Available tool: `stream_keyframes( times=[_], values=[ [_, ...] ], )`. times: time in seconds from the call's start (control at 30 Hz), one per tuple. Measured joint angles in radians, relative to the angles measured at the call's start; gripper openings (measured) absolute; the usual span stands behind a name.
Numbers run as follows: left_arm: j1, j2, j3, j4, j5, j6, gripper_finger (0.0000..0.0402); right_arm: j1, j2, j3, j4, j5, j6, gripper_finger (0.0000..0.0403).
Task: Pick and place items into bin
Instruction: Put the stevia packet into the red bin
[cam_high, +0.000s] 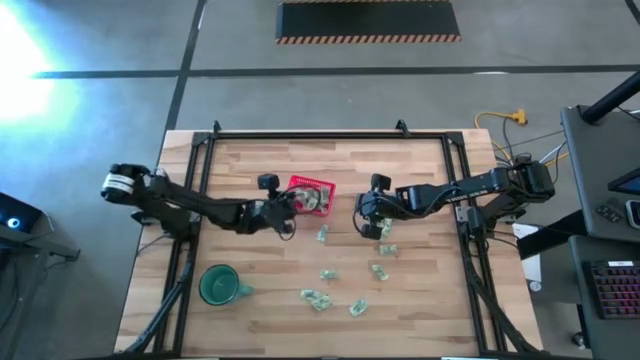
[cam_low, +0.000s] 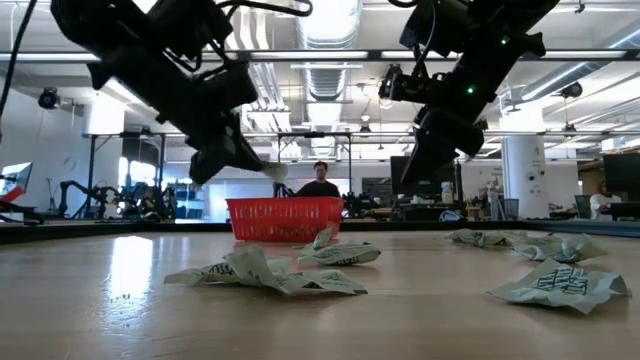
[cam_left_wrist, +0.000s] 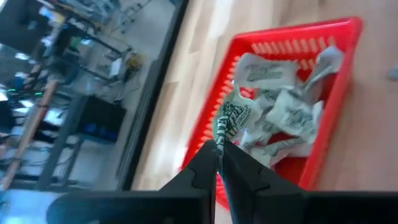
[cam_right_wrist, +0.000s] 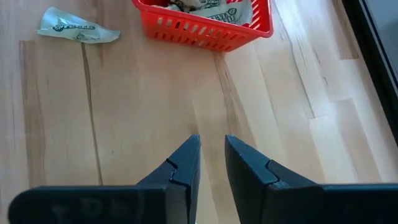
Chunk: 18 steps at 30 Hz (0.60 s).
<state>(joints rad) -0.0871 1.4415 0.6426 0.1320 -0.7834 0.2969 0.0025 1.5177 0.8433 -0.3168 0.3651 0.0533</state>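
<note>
The red mesh basket (cam_high: 312, 195) sits mid-table and holds several green-and-white wrapped pieces (cam_left_wrist: 283, 106). My left gripper (cam_left_wrist: 219, 144) hovers at the basket's left rim, shut on one wrapped piece (cam_left_wrist: 235, 117); in the low view that piece (cam_low: 276, 171) shows above the basket (cam_low: 285, 217). My right gripper (cam_right_wrist: 211, 142) hangs over bare wood to the right of the basket (cam_right_wrist: 205, 28), open by a narrow gap and empty. Several loose pieces (cam_high: 322, 235) (cam_high: 385, 250) (cam_high: 316, 297) lie flat on the table nearer the front edge. My left gripper pinches the wrapped piece between its two fingertips (cam_left_wrist: 208, 152) by one end (cam_left_wrist: 221, 135). The rest of the piece sticks out past the tips. It is lifted clear, over the basket's rim and the pieces inside.
A round dark-green mug (cam_high: 220, 285) stands near the table's front left. One loose piece (cam_right_wrist: 78, 29) lies beside the basket in the right wrist view. The black frame rails (cam_high: 330, 135) run along the table's edges. A person (cam_low: 320, 180) sits far behind the table.
</note>
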Motion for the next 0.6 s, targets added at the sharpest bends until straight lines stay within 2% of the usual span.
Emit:
stream_keyframes(
  times=[0.13, 0.4, 0.6],
  values=[
    [0.014, 0.042, 0.003, 0.057, 0.068, 0.017, 0.0029, 0.0, 0.0, 0.0, 0.001, 0.0, 0.0, 0.0063],
    [0.015, 0.084, 0.025, 0.085, 0.068, 0.054, 0.0098, 0.0, 0.0, 0.0, -0.001, 0.0, 0.002, 0.0065],
    [0.01, 0.06, 0.024, 0.088, 0.068, 0.043, 0.0116, 0.001, 0.0, 0.0, -0.129, -0.053, 0.07, 0.0059]
  ],
)
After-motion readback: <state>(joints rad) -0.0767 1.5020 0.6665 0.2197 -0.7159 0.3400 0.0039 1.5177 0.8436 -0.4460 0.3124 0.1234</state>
